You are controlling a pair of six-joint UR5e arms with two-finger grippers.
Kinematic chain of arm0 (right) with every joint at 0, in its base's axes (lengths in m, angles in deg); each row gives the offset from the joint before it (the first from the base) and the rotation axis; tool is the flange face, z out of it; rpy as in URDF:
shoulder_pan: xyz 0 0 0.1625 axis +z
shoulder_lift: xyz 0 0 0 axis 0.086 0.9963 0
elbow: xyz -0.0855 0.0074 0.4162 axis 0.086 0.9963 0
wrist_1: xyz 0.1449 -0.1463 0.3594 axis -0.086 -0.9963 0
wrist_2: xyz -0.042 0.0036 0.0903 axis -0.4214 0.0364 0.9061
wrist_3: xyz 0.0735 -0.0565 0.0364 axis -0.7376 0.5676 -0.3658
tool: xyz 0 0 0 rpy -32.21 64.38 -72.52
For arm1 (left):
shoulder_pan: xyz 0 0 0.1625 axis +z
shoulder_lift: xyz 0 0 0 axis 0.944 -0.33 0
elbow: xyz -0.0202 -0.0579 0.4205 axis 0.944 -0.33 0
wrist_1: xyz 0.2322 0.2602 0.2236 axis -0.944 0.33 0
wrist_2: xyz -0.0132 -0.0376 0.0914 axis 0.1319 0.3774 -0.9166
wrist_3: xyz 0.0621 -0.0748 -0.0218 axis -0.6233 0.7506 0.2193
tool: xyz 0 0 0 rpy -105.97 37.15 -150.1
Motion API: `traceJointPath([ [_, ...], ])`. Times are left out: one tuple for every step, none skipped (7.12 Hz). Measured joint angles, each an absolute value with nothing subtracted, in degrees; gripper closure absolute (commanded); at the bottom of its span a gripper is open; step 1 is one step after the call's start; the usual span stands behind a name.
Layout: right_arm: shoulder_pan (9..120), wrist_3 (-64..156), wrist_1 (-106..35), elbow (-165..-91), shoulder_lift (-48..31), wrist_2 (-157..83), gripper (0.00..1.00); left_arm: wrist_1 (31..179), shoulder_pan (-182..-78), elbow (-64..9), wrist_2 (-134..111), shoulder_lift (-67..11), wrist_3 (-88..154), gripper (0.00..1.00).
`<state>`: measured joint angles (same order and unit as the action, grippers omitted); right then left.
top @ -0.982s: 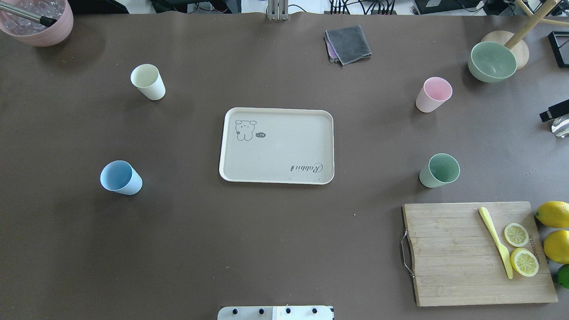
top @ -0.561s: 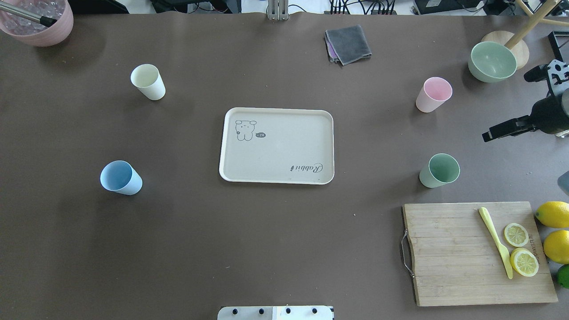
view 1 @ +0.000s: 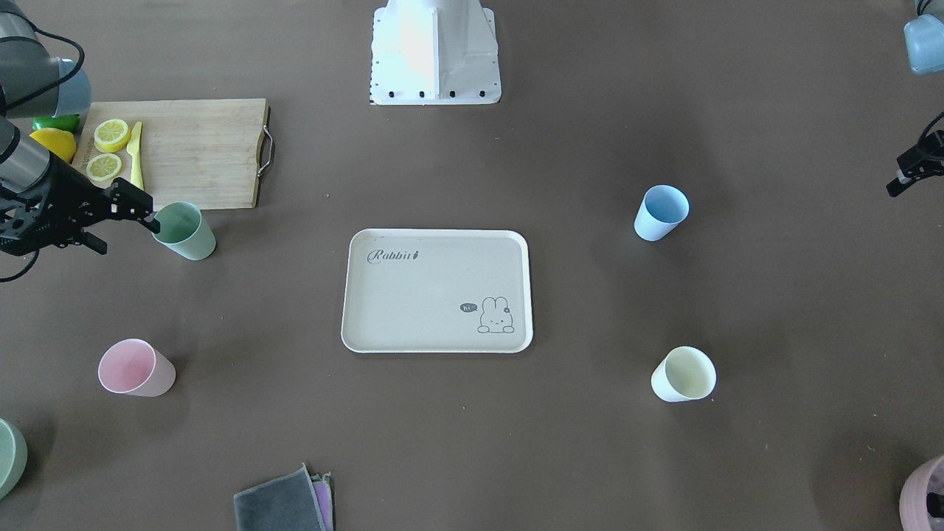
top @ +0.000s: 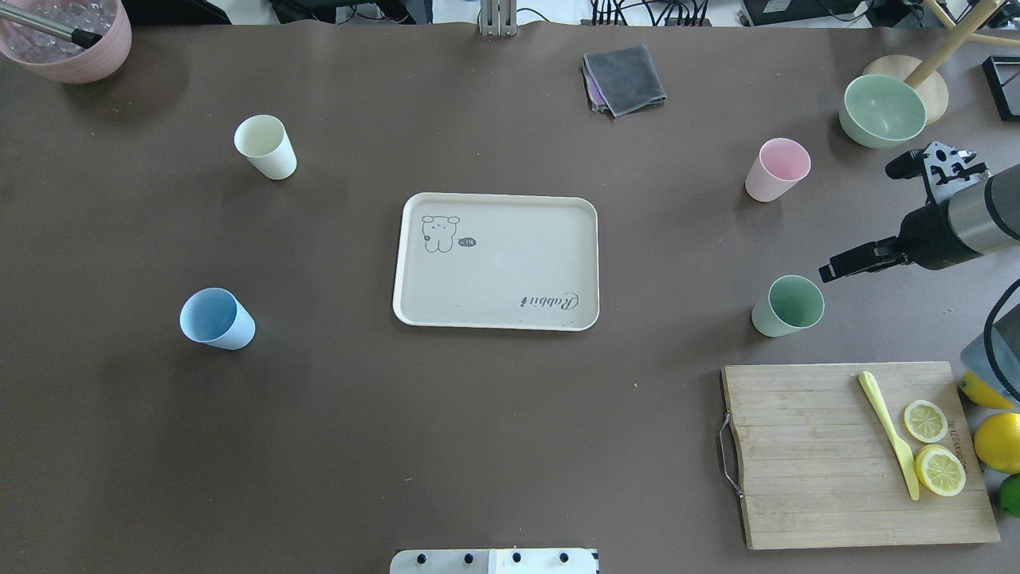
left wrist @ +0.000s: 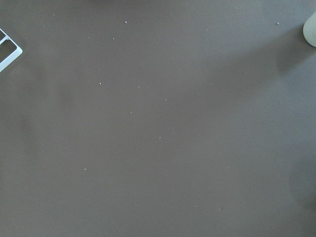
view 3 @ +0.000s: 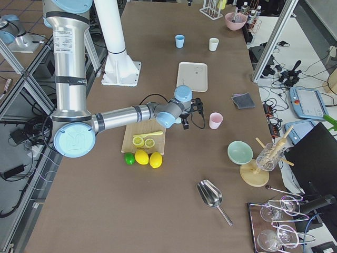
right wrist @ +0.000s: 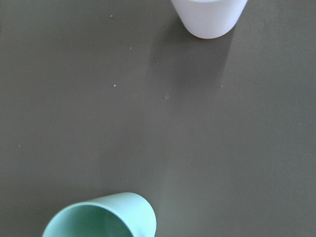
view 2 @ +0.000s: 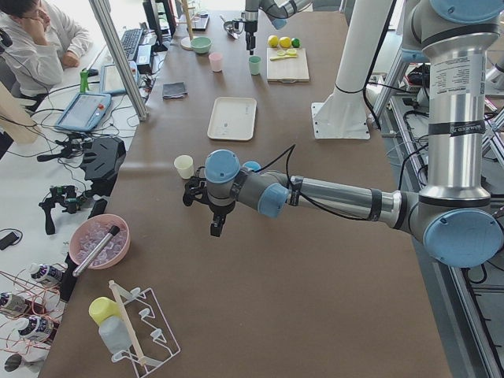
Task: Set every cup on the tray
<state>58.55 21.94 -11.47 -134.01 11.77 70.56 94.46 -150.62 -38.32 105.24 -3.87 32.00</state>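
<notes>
- The brown tabletop carries all the things.
- The beige tray lies in the middle of it.
- The right gripper hangs between the green cup and the pink cup, nearer the green one. Its jaws are wide apart and grip nothing.
- The left gripper is at the view's edge. I cannot tell how its jaws stand.
- The blue cup and the cream cup stand upright on the tray's other side. All four cups are on the tabletop, well apart from the tray.

The green cup and tray look matt plastic, the cutting board bare wood.
</notes>
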Motion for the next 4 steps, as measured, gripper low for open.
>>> traceJointPath([
  [57.8, 21.8, -11.4, -134.0, 11.6, 70.5, 0.2, 94.5, -150.6, -38.3, 105.3, -3.7, 32.0, 0.03],
  [57.1, 21.7, -11.4, -133.9, 11.6, 70.5, 0.36, 94.5, -150.6, -38.4, 105.3, -3.7, 32.2, 0.03],
  [56.5, 21.7, -11.4, -133.8, 11.6, 70.4, 0.73, 94.5, -150.6, -38.4, 105.4, -3.6, 32.7, 0.03],
  [56.0, 21.7, -11.4, -133.8, 11.5, 70.4, 1.0, 94.6, -150.6, -38.4, 105.5, -3.6, 33.4, 0.03],
])
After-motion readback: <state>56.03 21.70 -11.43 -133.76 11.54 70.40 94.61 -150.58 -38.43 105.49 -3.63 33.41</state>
